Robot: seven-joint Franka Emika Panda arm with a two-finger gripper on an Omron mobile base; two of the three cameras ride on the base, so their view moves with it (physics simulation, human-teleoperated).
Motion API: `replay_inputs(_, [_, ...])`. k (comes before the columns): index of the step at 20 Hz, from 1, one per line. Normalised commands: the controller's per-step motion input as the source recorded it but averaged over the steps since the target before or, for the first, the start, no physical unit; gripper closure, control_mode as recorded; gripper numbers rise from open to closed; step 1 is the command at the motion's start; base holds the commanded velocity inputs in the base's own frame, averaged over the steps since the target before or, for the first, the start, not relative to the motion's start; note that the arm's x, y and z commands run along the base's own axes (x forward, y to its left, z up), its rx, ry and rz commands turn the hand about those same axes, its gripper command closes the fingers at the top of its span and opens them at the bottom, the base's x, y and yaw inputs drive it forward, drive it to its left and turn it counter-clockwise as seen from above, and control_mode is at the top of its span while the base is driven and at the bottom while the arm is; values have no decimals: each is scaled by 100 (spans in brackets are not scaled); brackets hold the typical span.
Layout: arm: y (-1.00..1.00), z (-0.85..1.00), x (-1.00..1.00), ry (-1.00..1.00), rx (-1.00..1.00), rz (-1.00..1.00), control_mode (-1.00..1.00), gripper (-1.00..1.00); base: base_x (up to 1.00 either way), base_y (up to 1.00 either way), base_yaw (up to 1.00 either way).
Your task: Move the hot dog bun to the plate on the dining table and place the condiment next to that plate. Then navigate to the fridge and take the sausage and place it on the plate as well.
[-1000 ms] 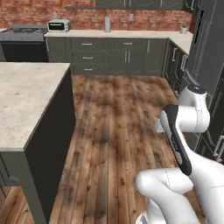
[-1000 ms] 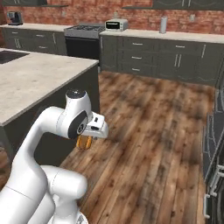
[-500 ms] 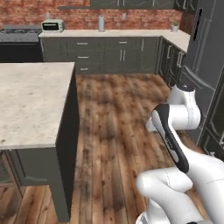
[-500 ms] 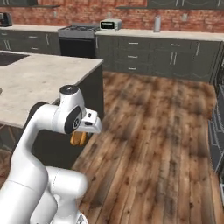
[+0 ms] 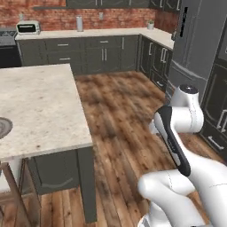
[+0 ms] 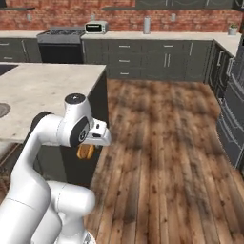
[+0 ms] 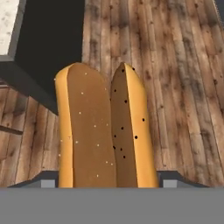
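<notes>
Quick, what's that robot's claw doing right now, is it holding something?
Gripper: closed on the golden-brown split hot dog bun, carried above the wooden floor.

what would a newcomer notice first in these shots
The hot dog bun, split and golden, clamped in the gripper that hangs low above the wooden floor. Next, the pale stone island counter beside the arm, with the toaster on the far counter by the brick wall.
</notes>
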Motion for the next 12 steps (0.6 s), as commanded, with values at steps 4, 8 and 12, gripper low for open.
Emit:
replay_inputs(4, [0, 0, 0, 0, 0, 0, 100, 100, 0, 100, -13])
replay_inputs(8, [0, 0, 0, 0, 0, 0, 100, 100, 4, 100, -6])
replay_inputs(12, [0, 0, 0, 0, 0, 0, 100, 100, 23, 100, -1])
